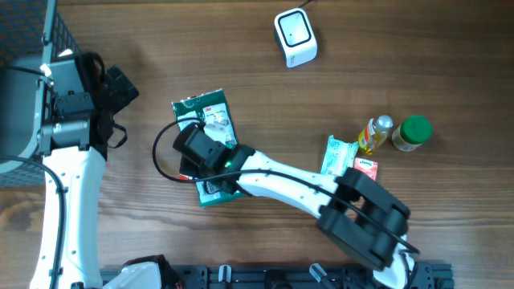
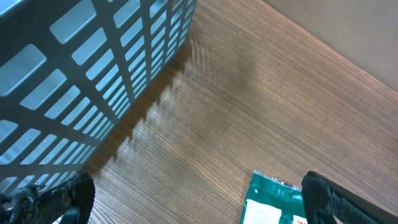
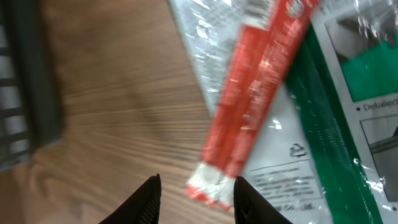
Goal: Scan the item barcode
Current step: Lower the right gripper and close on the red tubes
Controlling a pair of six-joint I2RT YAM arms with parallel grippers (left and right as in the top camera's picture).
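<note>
Brown wood grain across the surface [image 1: 418, 56]; green and white on the packet [image 1: 207, 112], crossed by a red strip [image 3: 261, 93]; grey lattice on the basket [image 2: 93, 68]; white scanner [image 1: 295, 36]; yellow bottle [image 1: 372, 136]; green-lidded jar [image 1: 412, 133]; red-and-white sachet [image 1: 366, 167].

Green packet [image 1: 210, 112] lying flat under the right gripper [image 3: 196, 202]
It's glossy, green-and-white, with a red strip [image 3: 249, 106] running across it and ending between the fingers [image 3: 149, 199]; white scanner [image 1: 295, 36] is sitting well apart.
</note>
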